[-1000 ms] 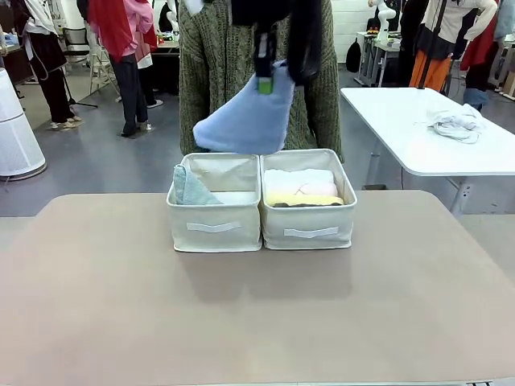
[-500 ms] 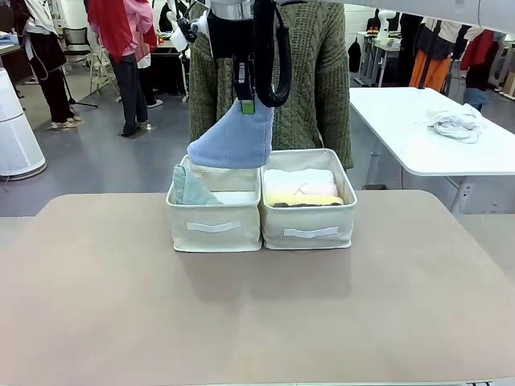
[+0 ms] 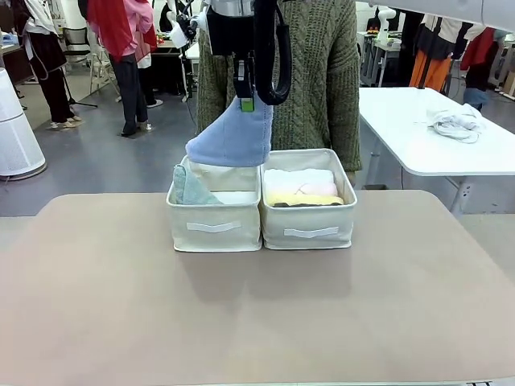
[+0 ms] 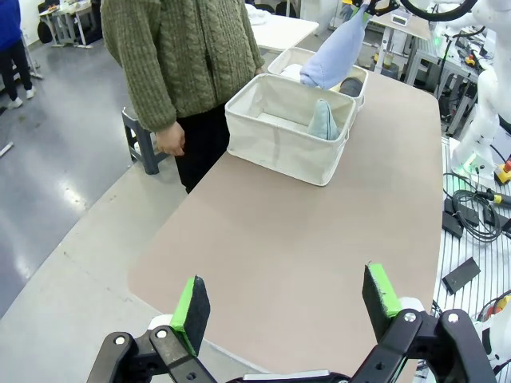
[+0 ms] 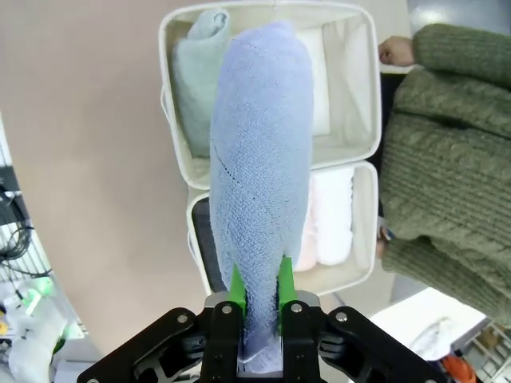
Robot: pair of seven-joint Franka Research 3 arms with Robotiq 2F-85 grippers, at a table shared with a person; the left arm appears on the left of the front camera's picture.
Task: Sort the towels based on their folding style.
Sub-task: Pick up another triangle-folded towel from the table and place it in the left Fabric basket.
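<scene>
Two cream fabric bins [image 3: 214, 227] [image 3: 309, 227] touching side by side on my beige table [image 3: 257, 314], person in a green cable-knit sweater [image 3: 322, 72] just behind them, white side table [image 3: 434, 133] off right with a whitish cloth bundle [image 3: 455, 122], cables [image 4: 471, 211] on the floor.

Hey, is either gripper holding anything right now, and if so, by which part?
The right gripper pinches the blue towel by its narrow pointed end, wide end hanging over the left basket. The left gripper is open, holding nothing.
</scene>
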